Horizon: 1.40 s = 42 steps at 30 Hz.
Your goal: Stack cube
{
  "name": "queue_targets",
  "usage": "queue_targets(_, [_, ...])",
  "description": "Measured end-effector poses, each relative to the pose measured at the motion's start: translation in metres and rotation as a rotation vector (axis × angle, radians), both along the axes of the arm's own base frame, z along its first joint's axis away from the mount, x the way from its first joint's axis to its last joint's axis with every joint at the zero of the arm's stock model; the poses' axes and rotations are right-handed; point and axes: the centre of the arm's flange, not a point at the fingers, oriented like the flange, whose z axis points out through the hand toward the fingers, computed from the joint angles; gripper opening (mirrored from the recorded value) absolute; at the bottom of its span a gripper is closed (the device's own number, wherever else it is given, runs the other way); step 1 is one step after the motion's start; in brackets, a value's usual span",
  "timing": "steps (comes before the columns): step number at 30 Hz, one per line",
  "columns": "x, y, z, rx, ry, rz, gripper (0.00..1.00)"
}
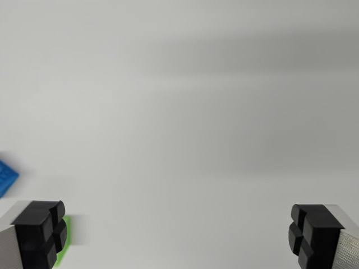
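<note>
While the gripper hangs over a white surface in the wrist view, its jaws stand wide apart and hold nothing. A blue cube is cut off by the frame edge at nine o'clock, and a green cube shows partly behind the finger at eight o'clock.

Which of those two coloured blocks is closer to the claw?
The green block, peeking out right behind the left fingertip. The blue block sits apart at the picture's left edge.
</note>
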Motion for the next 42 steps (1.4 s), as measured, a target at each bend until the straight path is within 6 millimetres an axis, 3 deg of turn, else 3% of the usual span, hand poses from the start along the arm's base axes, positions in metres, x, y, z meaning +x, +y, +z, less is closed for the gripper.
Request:
queue_targets(22, [-0.023, 0.027, -0.023, 0.005, 0.007, -0.001, 1.0])
queue_targets(42, [-0.057, 0.066, -0.055, 0.01, 0.017, -0.002, 1.0])
